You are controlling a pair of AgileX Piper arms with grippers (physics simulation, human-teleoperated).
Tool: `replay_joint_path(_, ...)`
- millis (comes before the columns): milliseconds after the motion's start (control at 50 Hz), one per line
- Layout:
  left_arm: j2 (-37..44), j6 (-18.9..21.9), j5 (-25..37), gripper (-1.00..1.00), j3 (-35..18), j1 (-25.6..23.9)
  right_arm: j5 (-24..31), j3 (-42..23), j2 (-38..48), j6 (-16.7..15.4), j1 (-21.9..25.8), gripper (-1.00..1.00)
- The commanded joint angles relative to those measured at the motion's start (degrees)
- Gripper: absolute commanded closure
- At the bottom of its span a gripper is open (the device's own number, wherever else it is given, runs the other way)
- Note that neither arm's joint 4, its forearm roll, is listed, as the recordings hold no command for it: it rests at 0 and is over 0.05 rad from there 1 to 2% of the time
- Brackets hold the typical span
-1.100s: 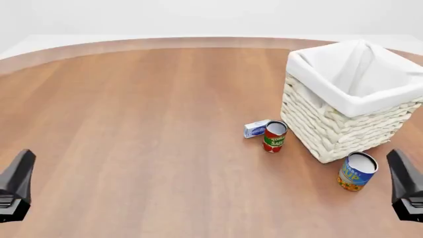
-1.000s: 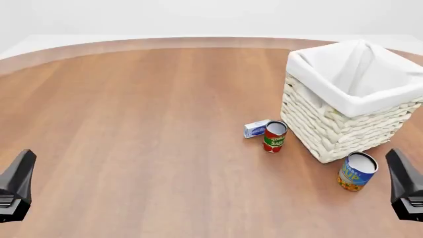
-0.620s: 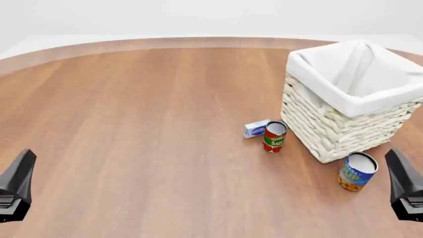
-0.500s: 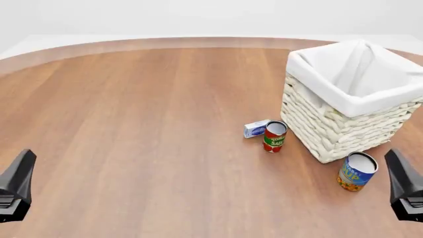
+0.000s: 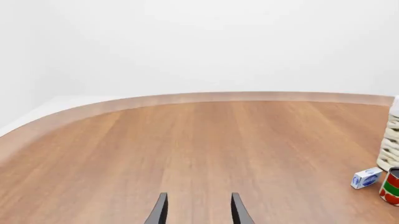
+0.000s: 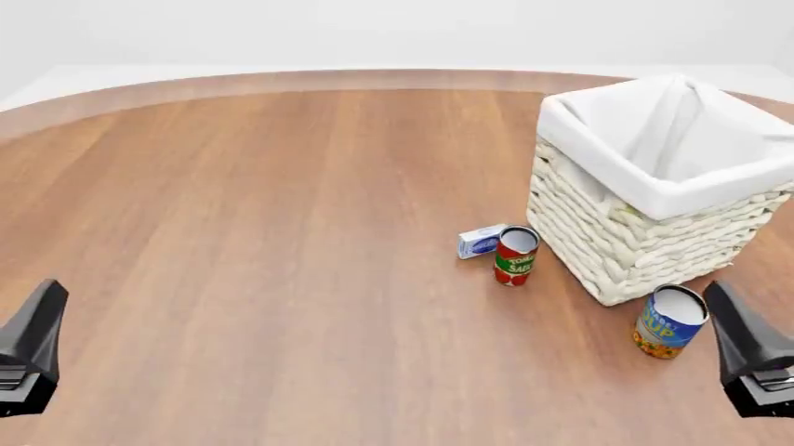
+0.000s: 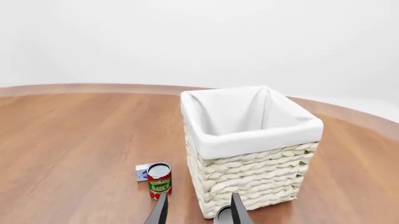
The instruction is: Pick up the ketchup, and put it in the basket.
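You are looking past your right hand [image 7: 197, 210], its two dark fingers [image 7: 160, 211] a little apart. Just ahead stands the basket [image 7: 251, 149] on the desk [image 7: 68, 140]. Beside it stands a red can [image 7: 160, 180], with a small blue-and-white box [image 7: 143, 172] right behind.

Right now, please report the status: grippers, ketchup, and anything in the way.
Both grippers open, holding nothing: left gripper, right gripper. Ketchup in view: the red can. Basket upright on the table. Red can and blue can stand beside it.
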Motion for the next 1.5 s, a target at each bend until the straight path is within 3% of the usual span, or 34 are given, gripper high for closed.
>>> replay_joint_path(20, 0.0, 0.0, 0.0, -1.00, 0.0, 0.0, 0.0, -0.6, 0.8, 0.4, 3.9, -1.00)
replay_joint_path(260, 0.0, 0.0, 0.0, -1.00, 0.0, 0.0, -4.9, -1.4, 7.8, -1.6, 11.3, -1.00)
replay_joint_path(320, 0.0, 0.0, 0.0, -1.00, 0.0, 0.0, -8.7, -2.1, 13.6, -2.7, 15.0, -1.00)
replay_joint_path(460, 0.0, 0.0, 0.0, -1.00, 0.0, 0.0, -13.0, -3.1, 19.9, -3.4, 17.7, -1.00)
replay_joint_path(600, 0.0, 0.0, 0.0, -1.00, 0.0, 0.0, -20.9, -4.0, 30.8, -4.4, 22.4, -1.00)
replay_joint_path(880, 0.0, 0.0, 0.0, -1.00, 0.0, 0.0, -30.8, -6.8, 45.4, -4.9, 28.4, -1.00)
replay_joint_path(960, 0.0, 0.0, 0.0, -1.00, 0.0, 0.0, -34.1, -7.0, 49.6, -3.6, 30.4, -1.00)
replay_joint_path(1500, 0.0, 0.0, 0.0, -1.00, 0.0, 0.0, -37.4, -14.3, 62.6, -3.2, 39.2, -1.00)
